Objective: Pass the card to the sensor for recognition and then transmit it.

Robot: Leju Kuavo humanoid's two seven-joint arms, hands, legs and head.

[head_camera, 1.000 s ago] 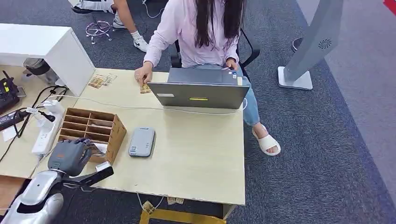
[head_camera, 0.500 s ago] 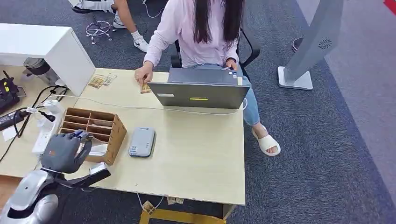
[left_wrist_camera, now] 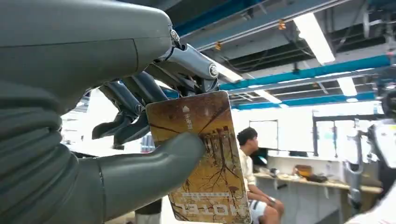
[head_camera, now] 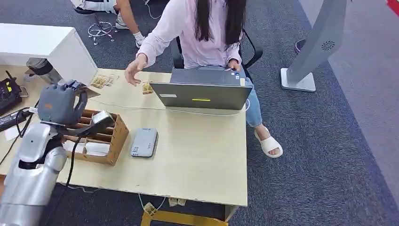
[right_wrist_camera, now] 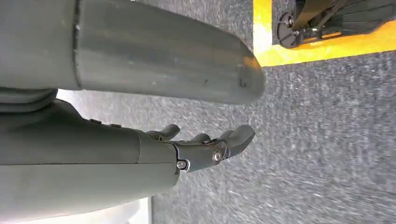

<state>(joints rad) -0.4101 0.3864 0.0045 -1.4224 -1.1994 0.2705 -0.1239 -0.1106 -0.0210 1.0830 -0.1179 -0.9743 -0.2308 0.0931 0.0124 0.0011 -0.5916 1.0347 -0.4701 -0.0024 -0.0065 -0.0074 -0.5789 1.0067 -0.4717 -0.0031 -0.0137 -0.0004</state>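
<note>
Left hand [head_camera: 59, 102] is raised above the wooden card rack [head_camera: 112, 141], thumb and fingers clamped on the card [left_wrist_camera: 201, 158] — wrist view shows a brownish hotel key card pinched between the thick thumb and dark fingers [left_wrist_camera: 123, 100], most of its printed face free below the thumb. Step in hand, as I read it: carry the card over to the person's reaching hand at the far edge of the table. To do it well, bring the hand up and across with the free part of the card toward the person's fingers, not the thumb — hold steady until the person has a grip before letting go. Watch the rack's corner and the white cable [head_camera: 141, 109] running across the table. Further right, a person's hand [head_camera: 133, 69] hovers over the far edge beside a laptop [head_camera: 200, 95], likely the receiver. Right hand [right_wrist_camera: 205, 147] hangs over carpet, fingers loosely curled and holding nothing. Hard to make out: from the head view the card itself is partly hidden behind the hand, so its tilt relative to the person's hand cannot be judged; the card's far side is unseen; small cards [head_camera: 103, 81] near the person are too blurred to read.
</note>
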